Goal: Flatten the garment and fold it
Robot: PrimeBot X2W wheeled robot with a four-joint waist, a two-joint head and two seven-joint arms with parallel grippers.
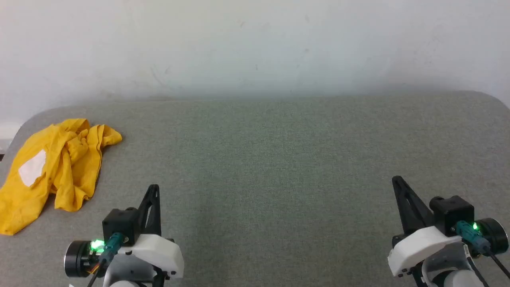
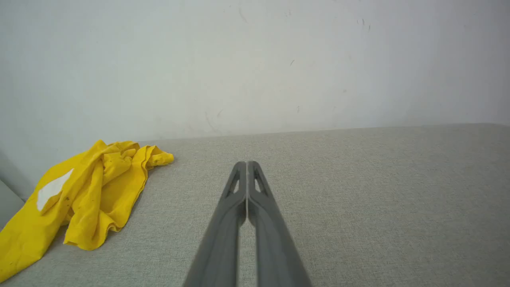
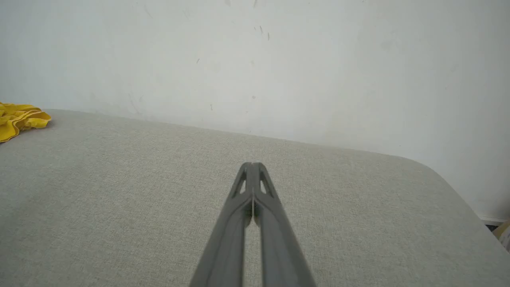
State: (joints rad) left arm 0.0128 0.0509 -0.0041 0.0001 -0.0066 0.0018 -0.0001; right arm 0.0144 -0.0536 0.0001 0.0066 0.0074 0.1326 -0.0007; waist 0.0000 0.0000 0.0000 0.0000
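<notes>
Garment (image 1: 59,159) lies crumpled left of the clenched left jaws, untouched; right jaws clenched, well apart.

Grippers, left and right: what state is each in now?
Left gripper: closed, holding nothing, apart from the crumpled mustard-yellow cotton T-shirt.
Right gripper: closed, holding nothing.

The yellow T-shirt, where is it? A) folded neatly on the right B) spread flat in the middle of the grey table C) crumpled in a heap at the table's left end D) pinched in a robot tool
C: the mustard-yellow cotton T-shirt lies bunched and wrinkled at the left end of the grey fabric-covered table, apart from the left tool.
</notes>
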